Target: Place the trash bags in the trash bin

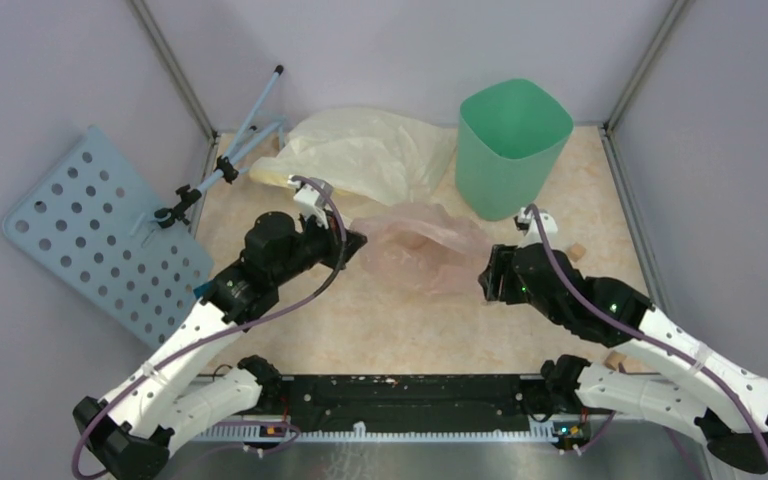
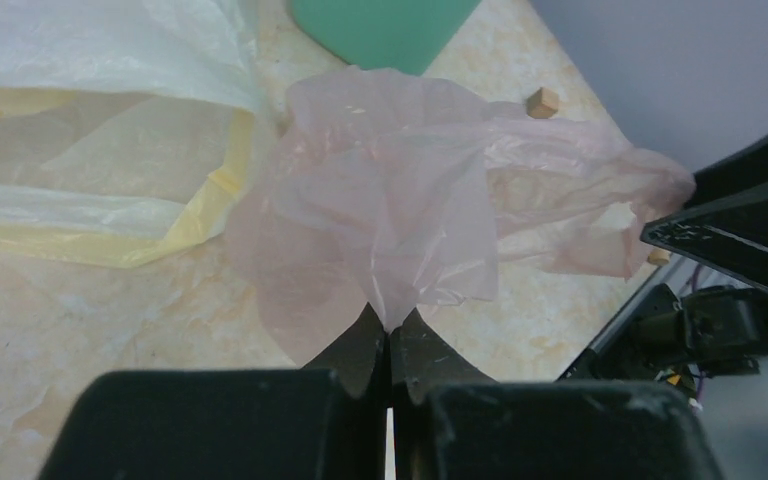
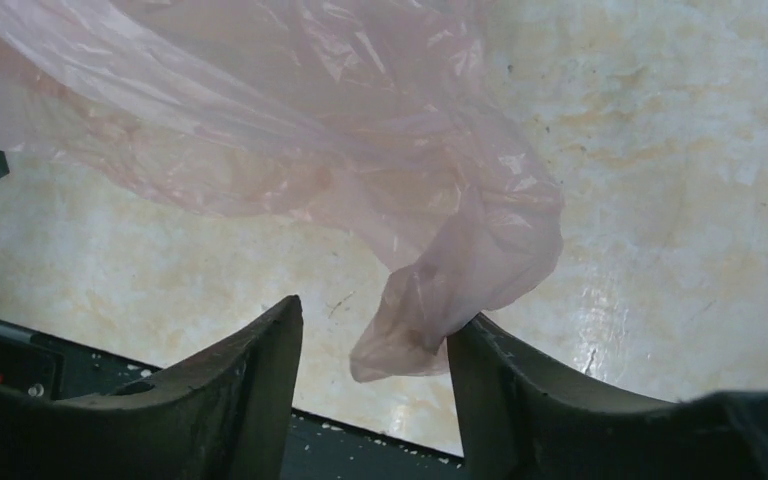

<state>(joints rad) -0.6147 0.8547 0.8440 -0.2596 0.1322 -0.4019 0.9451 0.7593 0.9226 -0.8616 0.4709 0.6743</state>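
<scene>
Two wrist views settle what the overhead one hides: the left fingers (image 2: 365, 350) are pinched tight on the pink bag (image 2: 380, 190), while the right fingers (image 3: 475, 355) stand apart, a twisted tail dangling between them. Crinkly and translucent, it hangs above the table (image 1: 380, 330), at 7 o'clock from the trash bin (image 1: 510, 145).

The left arm (image 1: 175, 345) is sitting folded, its elbow out at 8 o'clock from the base and its forearm running up toward 1 o'clock. The left gripper (image 2: 390, 325) is aiming at 3 o'clock, its jaws pressing tight together and pinching a fold of the bag (image 2: 380, 190). The right arm (image 1: 660, 330) is mirroring it, with the elbow at 4 o'clock and the forearm running toward 10 o'clock. The right gripper (image 3: 375, 320) is aiming at 9 o'clock, its jaws standing apart, with one finger touching the bag's tail.
</scene>
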